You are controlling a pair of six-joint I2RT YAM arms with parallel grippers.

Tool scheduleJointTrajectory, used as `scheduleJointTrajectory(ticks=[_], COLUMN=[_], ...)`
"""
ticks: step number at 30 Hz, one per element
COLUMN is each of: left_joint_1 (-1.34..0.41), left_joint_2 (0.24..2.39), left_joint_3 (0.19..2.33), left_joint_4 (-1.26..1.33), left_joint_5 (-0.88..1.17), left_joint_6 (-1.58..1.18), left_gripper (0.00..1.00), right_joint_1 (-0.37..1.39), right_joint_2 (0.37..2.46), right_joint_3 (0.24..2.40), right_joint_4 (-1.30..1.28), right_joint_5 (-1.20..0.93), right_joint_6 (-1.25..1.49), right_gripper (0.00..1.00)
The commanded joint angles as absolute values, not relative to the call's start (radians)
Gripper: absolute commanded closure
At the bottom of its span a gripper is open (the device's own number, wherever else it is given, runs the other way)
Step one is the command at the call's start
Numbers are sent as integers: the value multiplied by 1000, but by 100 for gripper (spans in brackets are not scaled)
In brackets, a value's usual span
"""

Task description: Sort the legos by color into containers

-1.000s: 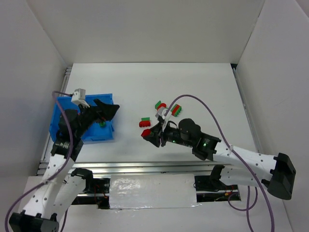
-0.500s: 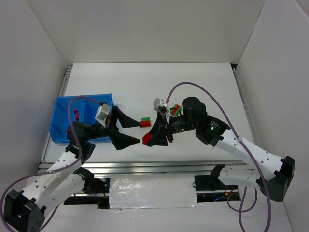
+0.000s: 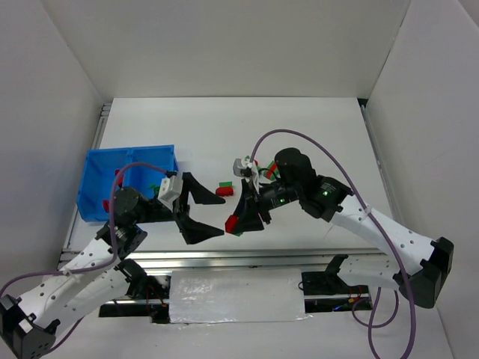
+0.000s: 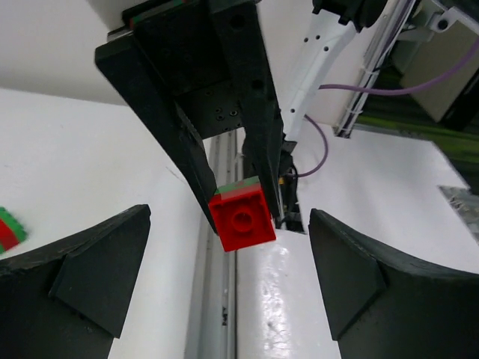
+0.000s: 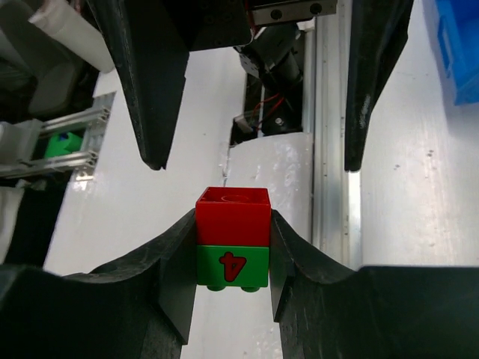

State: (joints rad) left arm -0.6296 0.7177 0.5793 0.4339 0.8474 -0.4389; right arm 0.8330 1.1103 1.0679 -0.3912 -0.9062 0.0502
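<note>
The red-and-green lego (image 5: 233, 238) sits clamped between the right jaws.

a robotics lab bench: white panel walls (image 3: 224, 45) boxing in a white table (image 3: 307, 120).

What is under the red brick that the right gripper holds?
A green brick joined beneath the red brick, in the right gripper. The fingers cover both its sides.

overhead, opposed close wrist views, sharing brick (image 4: 241, 218)
</note>
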Motion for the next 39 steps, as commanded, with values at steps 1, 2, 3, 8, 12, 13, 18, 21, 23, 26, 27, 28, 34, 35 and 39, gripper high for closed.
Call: scheduleJointTrajectory(ticks=[1, 2, 3, 8, 12, 13, 18, 21, 23, 26, 27, 28, 34, 35, 39], left_joint_1=[-655, -655, -657, -663, -663, -663, -664, -666, -666, -669, -669, -670, -672, -672, -672], left_joint_2=[647, 638, 638, 653, 709, 728, 811, 816, 825, 827, 822, 822, 834, 833, 810], left_joint_3=[551, 546, 546, 526, 547, 566, 641, 656, 690, 704, 697, 690, 706, 713, 710], left_joint_4=[465, 478, 489, 586, 618, 611, 615, 623, 507, 411, 451, 471, 482, 477, 453], left_joint_5=[743, 726, 716, 690, 753, 814, 1012, 1107, 1135, 1152, 1163, 1170, 1134, 1125, 1085], left_joint_6=[-284, -275, -265, -155, -97, -88, -101, -121, -34, 14, 8, 8, -41, -41, -18], left_gripper=[0, 0, 1, 0, 0, 0, 1, 1, 2, 1, 1, 1, 1, 1, 1], right_joint_1=[802, 793, 784, 782, 761, 755, 732, 724, 713, 687, 680, 672, 667, 667, 675], right_joint_2=[1133, 1152, 1164, 1184, 1181, 1177, 1166, 1178, 1177, 1172, 1177, 1180, 1216, 1226, 1226], right_joint_3=[1117, 1118, 1117, 1103, 1072, 1060, 1054, 1051, 1051, 1066, 1089, 1098, 1081, 1084, 1042], right_joint_4=[-387, -341, -310, -168, 7, 85, 94, 107, 111, 31, -73, -113, -41, -55, 61], right_joint_5=[-1005, -1017, -1044, -1186, -1279, -1307, -1312, -1336, -1344, -1316, -1301, -1290, -1284, -1287, -1305], right_joint_6=[148, 200, 275, 441, 689, 724, 785, 813, 804, 722, 683, 654, 697, 689, 764], right_gripper=[99, 100, 100, 99, 99, 99, 99, 99, 99, 100, 100, 100, 100, 100, 100])
